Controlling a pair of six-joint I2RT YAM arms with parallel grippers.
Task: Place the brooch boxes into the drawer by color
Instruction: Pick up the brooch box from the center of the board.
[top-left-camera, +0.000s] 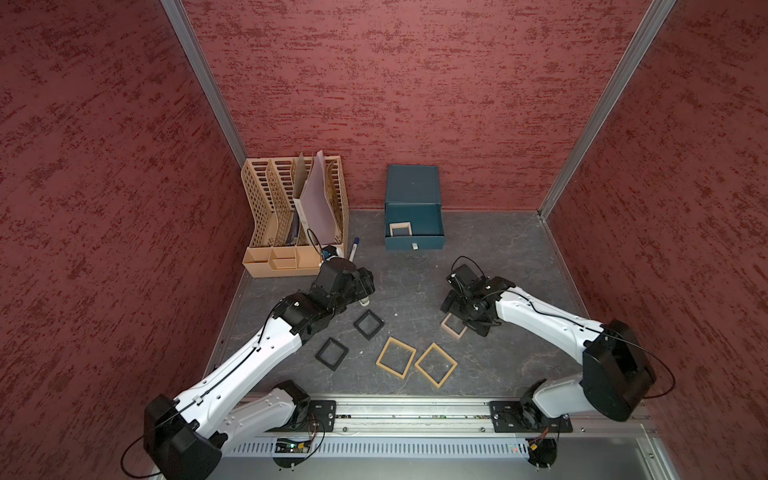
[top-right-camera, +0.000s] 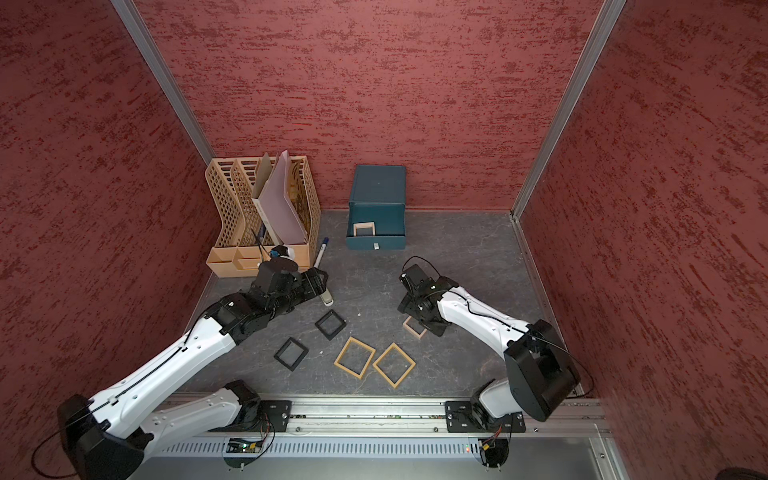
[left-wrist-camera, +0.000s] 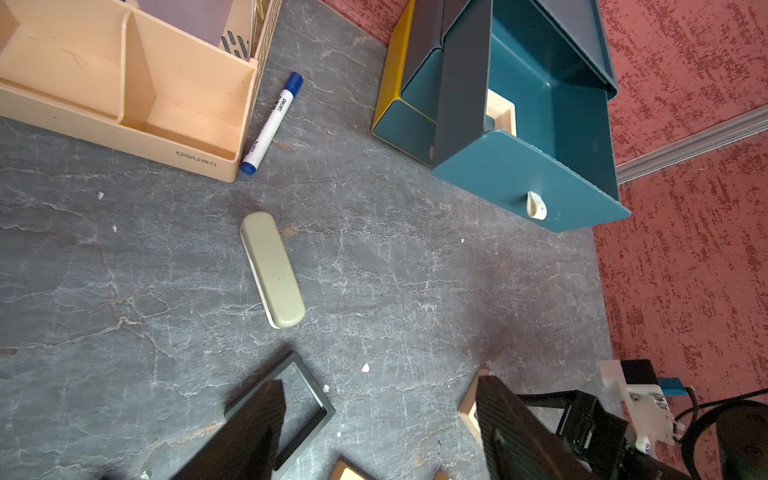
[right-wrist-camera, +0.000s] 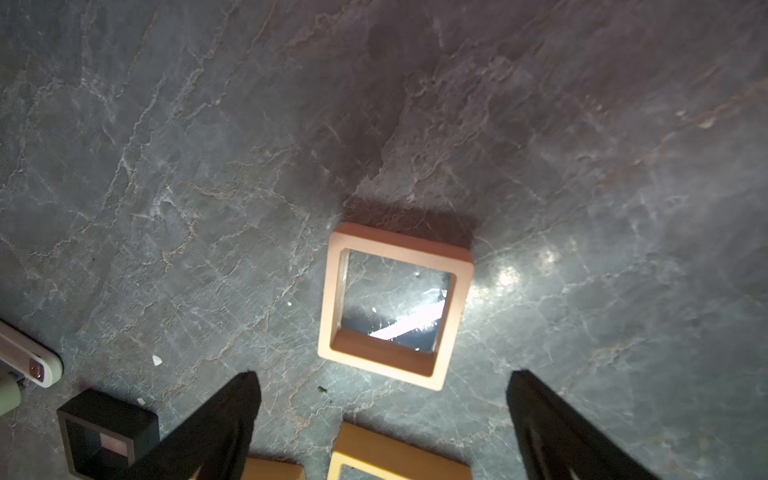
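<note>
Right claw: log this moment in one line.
right claw open, at pale beige box, not gripping | left claw open, empty | drawer open, stored beige box inside

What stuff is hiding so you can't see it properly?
Lower drawers of the teal chest: both top views, hidden beneath the open top drawer.
Pale beige box on the table: both top views, partly covered by the right arm.
Grey-green block: both top views, mostly under the left arm.
A tan box: right wrist view, cut by the picture's edge.
</note>
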